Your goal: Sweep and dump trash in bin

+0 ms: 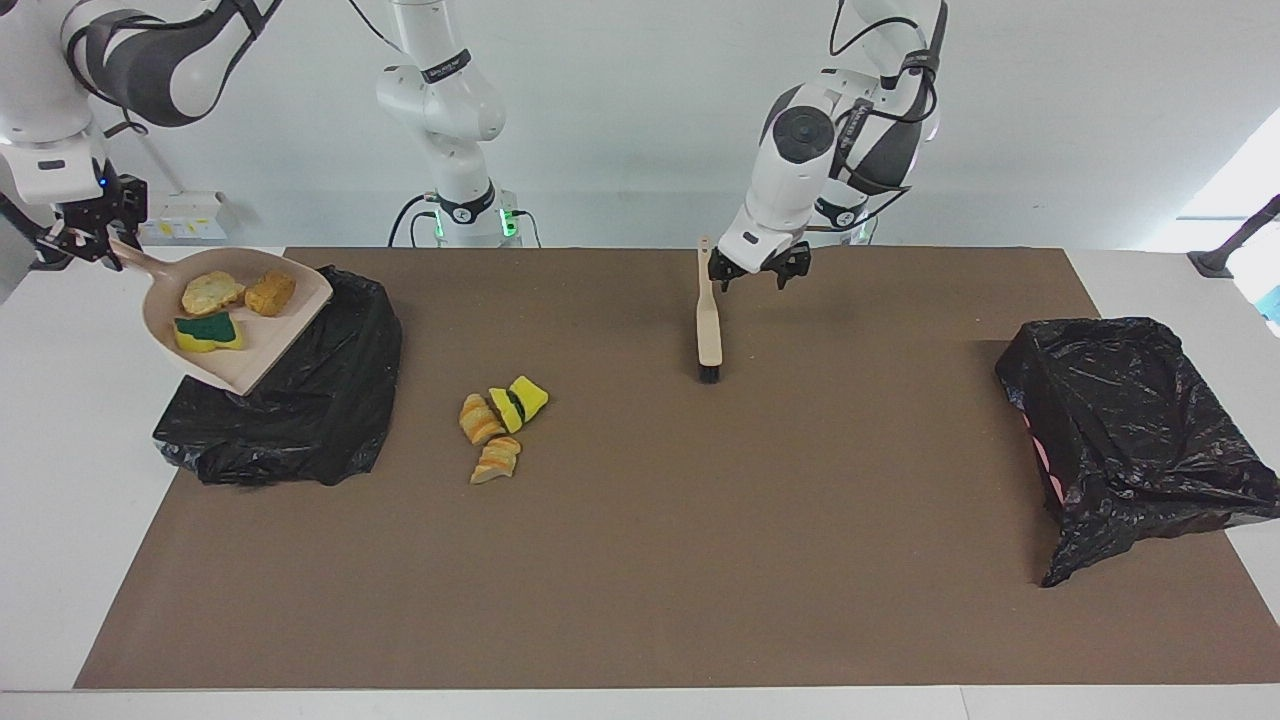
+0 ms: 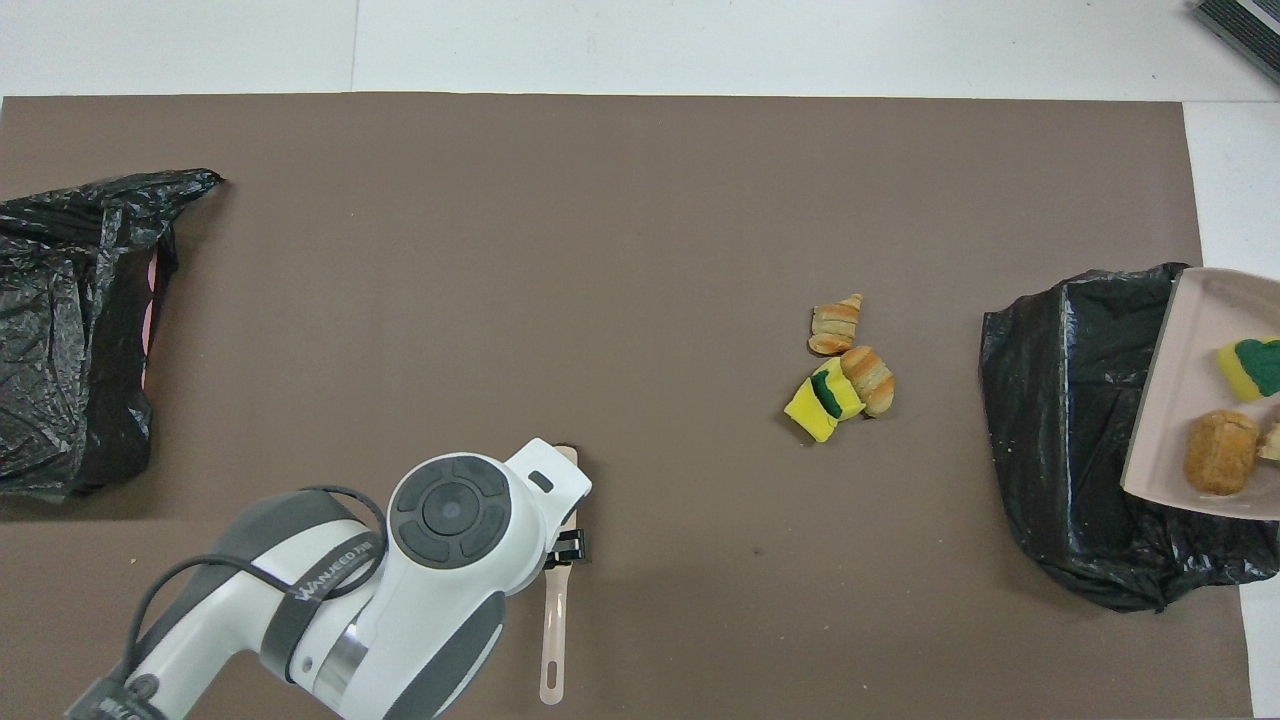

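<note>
My right gripper point(image 1: 85, 238) is shut on the handle of the beige dustpan point(image 1: 262, 345), which it holds tilted in the air over the black-bagged bin point(image 1: 300, 420) at the right arm's end of the table. Three pieces of trash point(image 1: 225, 305) lie in the pan, which is partly cut off at the edge of the overhead view point(image 2: 1175, 400). Three more scraps of trash point(image 1: 500, 425) point(image 2: 845, 370) sit on the brown mat beside that bin point(image 2: 1070, 420). The beige hand brush point(image 1: 708, 320) point(image 2: 553, 640) lies flat on the mat. My left gripper point(image 1: 757, 272) hangs open above it, holding nothing.
A second black-bagged bin point(image 1: 1130, 430) point(image 2: 70, 330) stands at the left arm's end of the mat. The brown mat point(image 1: 700, 560) covers most of the white table.
</note>
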You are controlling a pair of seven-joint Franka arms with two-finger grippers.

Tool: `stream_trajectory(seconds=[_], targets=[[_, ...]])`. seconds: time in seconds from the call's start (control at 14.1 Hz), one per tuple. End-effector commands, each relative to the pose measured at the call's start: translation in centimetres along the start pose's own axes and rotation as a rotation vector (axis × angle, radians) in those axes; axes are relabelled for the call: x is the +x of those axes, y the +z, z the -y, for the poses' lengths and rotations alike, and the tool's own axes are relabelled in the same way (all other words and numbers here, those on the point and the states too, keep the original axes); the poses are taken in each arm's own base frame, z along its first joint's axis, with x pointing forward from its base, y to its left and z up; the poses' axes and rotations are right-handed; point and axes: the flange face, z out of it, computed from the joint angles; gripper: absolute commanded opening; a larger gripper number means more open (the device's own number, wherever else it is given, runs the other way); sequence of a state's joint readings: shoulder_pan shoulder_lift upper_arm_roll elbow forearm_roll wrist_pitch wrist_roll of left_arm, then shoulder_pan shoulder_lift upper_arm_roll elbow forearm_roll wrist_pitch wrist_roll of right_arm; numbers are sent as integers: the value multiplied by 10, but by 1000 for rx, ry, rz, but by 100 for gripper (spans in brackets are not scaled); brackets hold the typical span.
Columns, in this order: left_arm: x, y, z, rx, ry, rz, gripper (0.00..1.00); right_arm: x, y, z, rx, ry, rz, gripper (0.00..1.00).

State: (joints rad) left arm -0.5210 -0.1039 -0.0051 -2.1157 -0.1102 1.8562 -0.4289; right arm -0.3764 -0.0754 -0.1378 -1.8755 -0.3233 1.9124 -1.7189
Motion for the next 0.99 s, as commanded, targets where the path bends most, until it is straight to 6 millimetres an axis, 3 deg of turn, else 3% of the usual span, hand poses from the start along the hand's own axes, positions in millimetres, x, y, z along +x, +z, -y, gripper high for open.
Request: stream_trajectory(seconds=[0.0,0.21,0.5,0.78,0.92], targets=[[26,-35,45,-32,72,-25,100,14,0,-6,-7,-112,126,0],[55,-59,112,-54,83,-81,100,55,-4,-17,-4,-187,258,0],[73,-97,198,-62,19,-154,100,80,-7,-21,-14,-280,357,0],[72,-139,235,3,-15,-208,100,100,-3,-24,2,-328,451,0],[66,-162,237,2,-23,-212,100,118,-12,-23,17,-381,528,0]])
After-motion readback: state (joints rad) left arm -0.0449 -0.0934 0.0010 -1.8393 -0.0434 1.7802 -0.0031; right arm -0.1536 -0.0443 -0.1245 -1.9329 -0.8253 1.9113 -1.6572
